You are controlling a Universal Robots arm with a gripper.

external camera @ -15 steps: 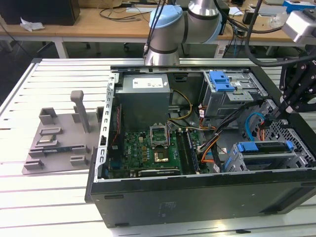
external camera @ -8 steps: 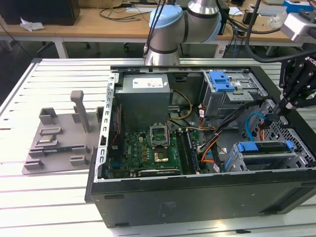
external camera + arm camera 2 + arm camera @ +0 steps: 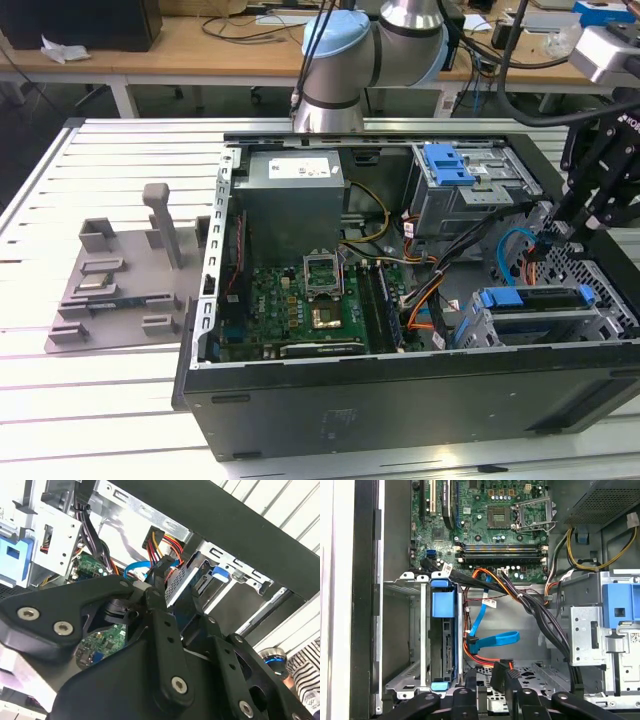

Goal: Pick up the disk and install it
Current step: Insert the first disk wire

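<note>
Gripper (image 3: pixel 597 205): black linkage fingers over the case's drive-bay end, above the disk; part open; nothing visibly held.
Fingers (image 3: pixel 470 700): black, bolted links, tips just beside a black cable plug in the first wrist view.
Disk (image 3: pixel 535 300): already sitting edge-on in the metal bay (image 3: pixel 500 330) at the case corner near the gripper; blue bracket ends showing. In the first wrist view the disk (image 3: pixel 449 645) is a thin dark slab between silver rails, blue tab on top.
Handling (judgement): stiff, dense, prob. heavy for its size; shock-sensitive; bare metal sides likely slick. Best hold = blue bracket or long edges, not the label face or connector end.
Cables nr disk: blue flat ribbon (image 3: pixel 490 641), orange/black wire bundle (image 3: pixel 520 600), soft, loose, crossing beside the bay.
Motherboard (image 3: pixel 300 300): past the disk, green, flat, rigid, bare socket.
Power box (image 3: pixel 292 205): beyond the board, grey sheet metal.
Case (image 3: pixel 400 410): black steel, open-topped.
Tray (image 3: pixel 115 285): farthest from the disk, outside the case, grey plastic, blocky.
</note>
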